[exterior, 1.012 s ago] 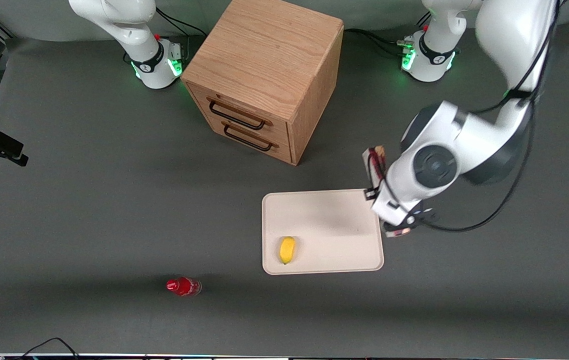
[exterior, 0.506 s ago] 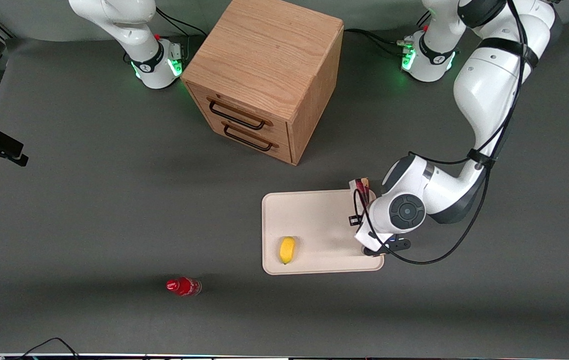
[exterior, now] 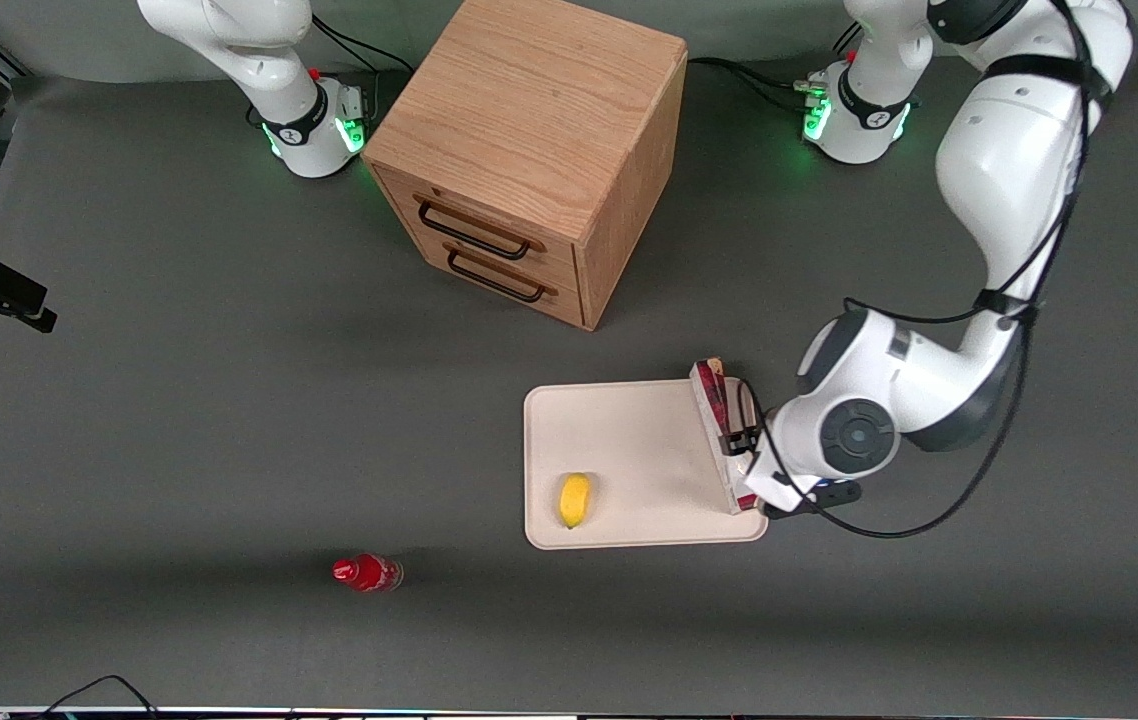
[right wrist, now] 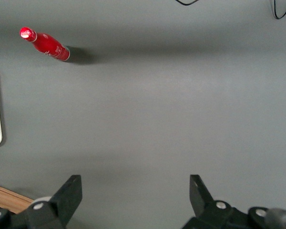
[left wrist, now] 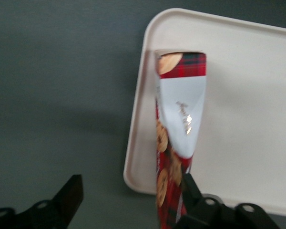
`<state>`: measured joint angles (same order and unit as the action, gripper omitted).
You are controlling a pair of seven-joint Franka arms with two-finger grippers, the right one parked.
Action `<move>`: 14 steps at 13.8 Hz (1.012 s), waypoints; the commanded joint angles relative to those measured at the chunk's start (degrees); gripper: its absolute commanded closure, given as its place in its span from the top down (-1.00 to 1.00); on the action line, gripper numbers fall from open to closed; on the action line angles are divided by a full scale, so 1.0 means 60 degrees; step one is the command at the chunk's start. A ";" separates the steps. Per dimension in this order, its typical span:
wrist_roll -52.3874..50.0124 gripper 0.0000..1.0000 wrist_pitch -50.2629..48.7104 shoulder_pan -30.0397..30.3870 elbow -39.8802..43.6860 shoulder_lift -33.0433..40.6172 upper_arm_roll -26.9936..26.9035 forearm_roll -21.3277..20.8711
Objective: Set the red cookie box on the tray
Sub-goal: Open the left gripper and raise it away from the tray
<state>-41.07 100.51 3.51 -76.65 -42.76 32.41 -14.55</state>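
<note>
Cookie box on the tray's edge

Your gripper [exterior: 744, 450] sits spread wide beside the red cookie box [exterior: 719, 432], one finger [left wrist: 191, 187] touching it; the box lies along the tray [exterior: 629, 440] rim nearest the working arm, well apart from the banana [exterior: 575, 500].

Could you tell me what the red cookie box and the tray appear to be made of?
The red cookie box, standing on edge on the tray beside the open hand, looks like printed cardboard: sharp folded edges, tartan print, slightly glossy white panel. The tray seems matte cream plastic, perhaps melamine: smooth surface, rounded moulded rim.
</note>
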 commanded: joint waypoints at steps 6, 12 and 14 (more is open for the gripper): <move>0.4469 1.00 -0.4487 0.0045 -0.0175 0.4457 -0.2646 0.1853; 0.6109 1.00 -0.4989 -0.0129 -0.2470 0.7546 -0.4066 0.2437; 0.6389 1.00 -0.4916 -0.0263 -0.3408 0.8703 -0.4420 0.2454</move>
<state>-5.62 69.22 3.58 -87.94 -0.06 8.85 -0.82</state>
